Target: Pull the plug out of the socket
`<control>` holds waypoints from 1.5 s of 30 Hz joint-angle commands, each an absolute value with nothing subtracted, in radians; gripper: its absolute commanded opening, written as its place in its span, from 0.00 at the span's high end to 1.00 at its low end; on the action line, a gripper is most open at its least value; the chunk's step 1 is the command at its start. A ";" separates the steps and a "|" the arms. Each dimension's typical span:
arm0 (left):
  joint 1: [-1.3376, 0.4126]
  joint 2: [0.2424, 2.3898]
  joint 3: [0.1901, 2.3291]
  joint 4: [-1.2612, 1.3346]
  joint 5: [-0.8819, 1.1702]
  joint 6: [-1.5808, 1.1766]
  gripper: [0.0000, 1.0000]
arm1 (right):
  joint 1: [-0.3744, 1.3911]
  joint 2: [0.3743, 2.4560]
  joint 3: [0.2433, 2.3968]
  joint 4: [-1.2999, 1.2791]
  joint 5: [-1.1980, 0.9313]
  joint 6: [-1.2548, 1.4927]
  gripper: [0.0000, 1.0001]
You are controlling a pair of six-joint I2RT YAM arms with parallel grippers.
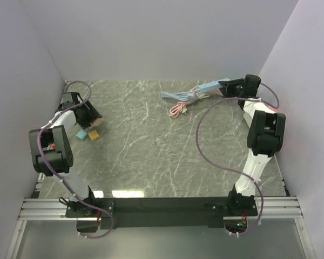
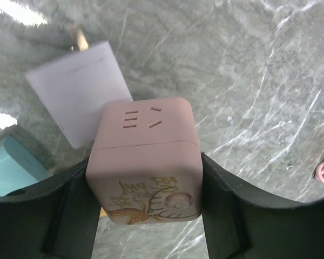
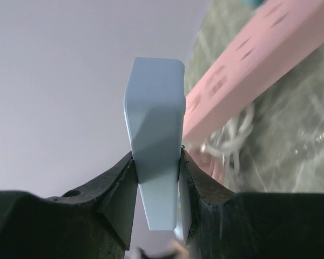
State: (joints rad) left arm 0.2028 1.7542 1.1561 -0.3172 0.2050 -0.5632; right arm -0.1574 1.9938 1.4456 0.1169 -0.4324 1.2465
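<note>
My left gripper [image 2: 146, 189] is opening around a pink cube socket [image 2: 146, 156] with a gold deer print and slots on its top face. A white plug block [image 2: 78, 97] with a brass prong lies just past the cube. I cannot tell whether the two are joined. In the top view this gripper [image 1: 92, 120] is at the far left of the table. My right gripper [image 3: 157, 178] is shut on a light blue power strip [image 3: 154, 124] and holds it at the far right [image 1: 208, 86]. A pink power strip [image 3: 248, 59] lies beside it.
A teal block [image 1: 82, 135] and an orange block [image 1: 93, 136] lie near the left gripper. A pink coiled cable [image 1: 177, 110] and white cord [image 3: 232, 140] lie by the strips. Walls enclose the marble table [image 1: 162, 151] on three sides.
</note>
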 commanded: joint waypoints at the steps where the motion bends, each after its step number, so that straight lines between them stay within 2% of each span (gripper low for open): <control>1: 0.201 1.698 1.102 -0.281 0.212 -0.594 0.33 | -0.166 2.097 1.488 0.340 -0.428 1.581 1.00; 3: 0.201 1.675 1.068 -0.270 0.213 -0.601 0.23 | -0.164 2.143 1.541 0.333 -0.378 1.617 1.00; 4: 0.201 1.668 1.059 -0.264 0.224 -0.604 0.14 | -0.164 2.155 1.566 0.321 -0.370 1.618 1.00; 7: 0.199 1.637 1.031 -0.262 0.245 -0.609 0.03 | -0.164 2.194 1.614 0.302 -0.324 1.646 1.00; 10: 0.192 1.609 1.005 -0.262 0.262 -0.609 0.01 | -0.167 2.195 1.603 0.287 -0.282 1.675 0.98; 11: 0.189 1.597 0.999 -0.265 0.277 -0.607 0.01 | -0.172 2.203 1.608 0.276 -0.285 1.680 0.90; 12: 0.186 1.589 0.990 -0.265 0.285 -0.607 0.01 | -0.172 2.207 1.615 0.272 -0.296 1.680 0.71; 15: 0.172 1.554 0.973 -0.265 0.299 -0.606 0.01 | -0.175 2.201 1.626 0.247 -0.318 1.643 0.39; 17: 0.163 1.530 0.976 -0.273 0.313 -0.606 0.01 | -0.175 2.172 1.612 0.256 -0.330 1.623 0.30; 19: 0.152 1.511 0.989 -0.288 0.327 -0.606 0.01 | -0.176 2.148 1.611 0.247 -0.342 1.569 0.16; 24: 0.140 1.451 1.025 -0.316 0.360 -0.609 0.01 | -0.176 2.013 1.572 0.128 -0.356 1.395 0.14; 26: 0.135 1.437 1.034 -0.321 0.373 -0.606 0.01 | -0.176 1.953 1.583 -0.039 -0.333 1.310 0.13; 30: 0.123 1.422 1.052 -0.331 0.405 -0.598 0.01 | -0.158 1.856 1.591 -0.345 -0.172 1.024 0.13; 34: 0.112 1.414 1.039 -0.330 0.410 -0.591 0.01 | -0.156 1.803 1.577 -0.601 0.054 0.875 0.13; 37: 0.106 1.408 1.022 -0.325 0.423 -0.597 0.01 | -0.150 1.712 1.487 -0.650 0.164 0.792 0.13; 41: 0.084 1.388 0.982 -0.292 0.462 -0.601 0.01 | -0.153 1.585 1.336 -0.730 0.470 0.703 0.06; 45: 0.042 1.382 0.950 -0.262 0.492 -0.607 0.01 | -0.158 1.566 1.315 -0.805 0.643 0.632 0.01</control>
